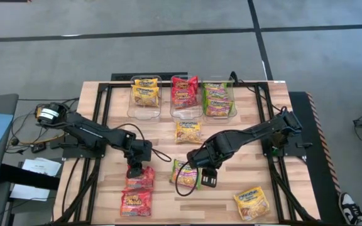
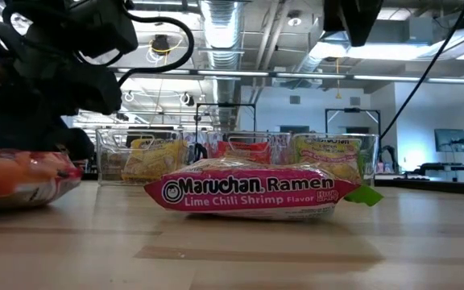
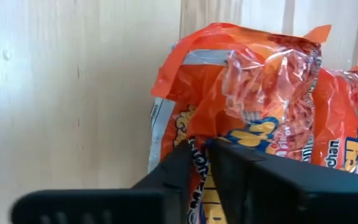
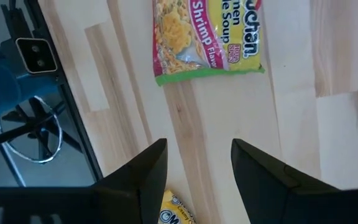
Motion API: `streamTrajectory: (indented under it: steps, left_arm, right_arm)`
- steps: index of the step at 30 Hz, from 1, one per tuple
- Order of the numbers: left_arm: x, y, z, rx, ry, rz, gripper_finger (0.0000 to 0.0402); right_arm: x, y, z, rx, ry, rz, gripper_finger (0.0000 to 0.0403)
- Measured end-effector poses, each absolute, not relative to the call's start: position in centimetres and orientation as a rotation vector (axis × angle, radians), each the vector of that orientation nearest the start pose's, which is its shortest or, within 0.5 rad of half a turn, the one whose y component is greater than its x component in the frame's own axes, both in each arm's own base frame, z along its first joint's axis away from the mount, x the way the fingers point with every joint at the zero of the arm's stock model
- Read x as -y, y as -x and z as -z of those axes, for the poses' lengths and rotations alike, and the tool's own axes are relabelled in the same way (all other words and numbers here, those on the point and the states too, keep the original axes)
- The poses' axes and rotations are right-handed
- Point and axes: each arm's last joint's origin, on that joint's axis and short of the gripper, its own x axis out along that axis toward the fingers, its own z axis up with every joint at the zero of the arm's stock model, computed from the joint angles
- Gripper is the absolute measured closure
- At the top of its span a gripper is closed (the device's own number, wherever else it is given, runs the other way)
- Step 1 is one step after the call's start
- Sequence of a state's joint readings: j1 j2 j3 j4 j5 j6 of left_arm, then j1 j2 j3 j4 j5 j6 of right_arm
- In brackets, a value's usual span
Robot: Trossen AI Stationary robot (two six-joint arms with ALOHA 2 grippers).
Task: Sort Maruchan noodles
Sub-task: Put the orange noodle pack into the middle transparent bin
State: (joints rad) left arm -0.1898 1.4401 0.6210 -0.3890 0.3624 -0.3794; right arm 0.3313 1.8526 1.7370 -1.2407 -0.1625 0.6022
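High view: my left gripper is down on the upper red packet near the front-left of the table, a second red packet just in front of it; my right gripper hangs beside the green packet, which lies mid-table, likely lining up for it. One yellow packet sits loose before the bins, another front-right. Bins in the back row are sorted by colour: left bin yellow, middle bin red, right bin green, so I judge the red goes to the middle. Low view: the green packet lies flat, lime chili shrimp label facing me, bins behind it, red packet at left under the dark arm. Left wrist view: fingers pinched narrow on the red wrapper's crinkled edge, holding it. Right wrist view: fingers spread wide, nothing between them, green packet ahead, apart from them.
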Motion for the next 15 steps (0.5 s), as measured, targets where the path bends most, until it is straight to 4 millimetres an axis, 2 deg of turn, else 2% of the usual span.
streamTrajectory:
  steps: [3, 9, 15]
  left_arm:
    - [5.4, -22.5, -13.9, -1.294, 0.428, 0.247, 0.0394]
    - [5.4, -22.7, -14.4, -1.281, 0.414, 0.245, 0.0401]
    - [5.4, -23.8, -17.1, -1.206, 0.340, 0.239, 0.0401]
  right_arm:
    - [-12.2, -34.3, -29.4, -1.432, -0.378, 0.015, 0.0202]
    - [-11.7, -34.5, -29.4, -1.431, -0.431, 0.064, 0.0202]
    - [-11.0, -34.7, -29.4, -1.427, -0.436, 0.073, 0.0202]
